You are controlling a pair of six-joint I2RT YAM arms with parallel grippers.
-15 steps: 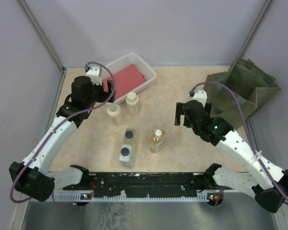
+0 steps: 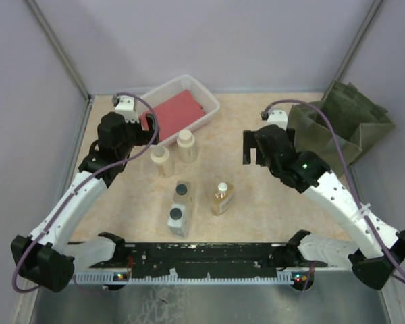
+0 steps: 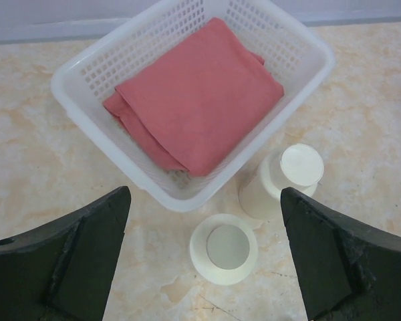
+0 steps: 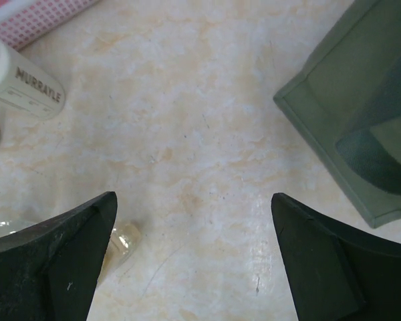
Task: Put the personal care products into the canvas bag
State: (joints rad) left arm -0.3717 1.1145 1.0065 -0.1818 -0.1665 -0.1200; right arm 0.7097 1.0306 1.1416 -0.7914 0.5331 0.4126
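Two cream bottles (image 2: 160, 160) (image 2: 185, 145) stand near the basket. Two grey bottles with dark caps (image 2: 182, 194) (image 2: 177, 219) and an amber bottle (image 2: 221, 198) sit at mid-table. The olive canvas bag (image 2: 344, 128) slumps at the far right. My left gripper (image 2: 147, 129) hovers open just left of the cream bottles; its wrist view looks down on one round cap (image 3: 225, 247) between the wide jaws (image 3: 204, 197), the other bottle (image 3: 291, 177) to the right. My right gripper (image 2: 252, 150) is open and empty over bare table (image 4: 194, 197), between the bottles and the bag (image 4: 361, 120).
A white plastic basket (image 2: 206, 101) holding a folded red cloth (image 2: 177, 111) stands at the far edge, touching distance from the cream bottles. Grey walls close in the table on three sides. The arm bases and a black rail (image 2: 202, 260) line the near edge.
The left gripper has barely moved. The right gripper has shifted a little farther from the near edge. The bottles and bag have not moved.
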